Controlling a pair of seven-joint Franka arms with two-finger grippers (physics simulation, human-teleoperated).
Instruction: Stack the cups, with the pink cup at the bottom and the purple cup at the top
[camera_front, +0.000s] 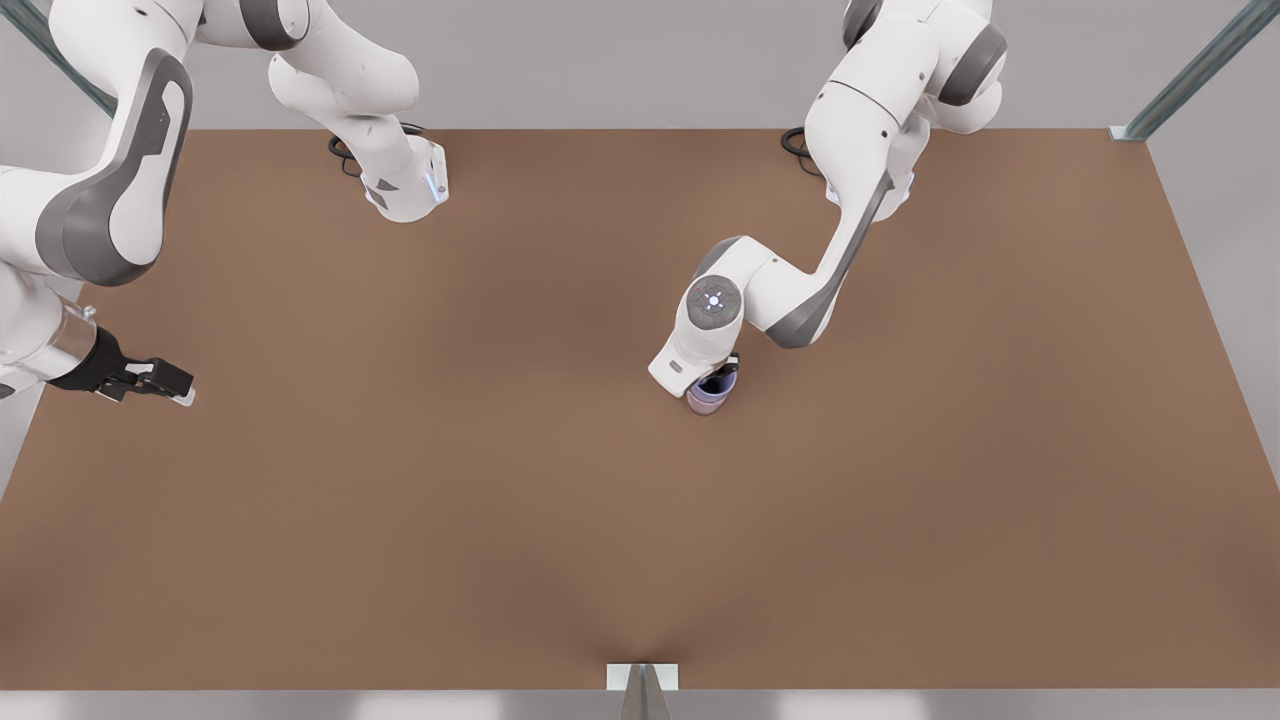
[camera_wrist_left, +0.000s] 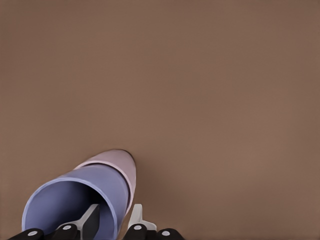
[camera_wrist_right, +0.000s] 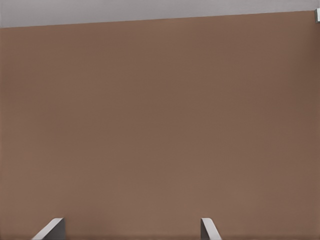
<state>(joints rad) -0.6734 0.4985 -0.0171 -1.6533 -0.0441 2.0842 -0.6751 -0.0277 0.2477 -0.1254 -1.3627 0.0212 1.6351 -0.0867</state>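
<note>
The purple cup (camera_front: 716, 384) sits nested inside the pink cup (camera_front: 705, 403), which stands on the table a little right of centre in the front view. The left wrist view shows the purple cup (camera_wrist_left: 107, 182) with the pink cup's (camera_wrist_left: 120, 162) side showing beyond it. My left gripper (camera_front: 728, 372) hangs over the stack. Its fingers (camera_wrist_left: 135, 215) straddle the purple cup's wall, one inside and one outside, slightly apart, so the gripper (camera_wrist_left: 114, 212) is open. My right gripper (camera_front: 180, 385) waits open at the front view's left edge, with only bare table between its fingers (camera_wrist_right: 207, 227).
The brown table (camera_front: 500, 500) stretches wide around the stack. Both arm bases stand at the far edge, and a small metal bracket (camera_front: 642, 678) sits at the near edge.
</note>
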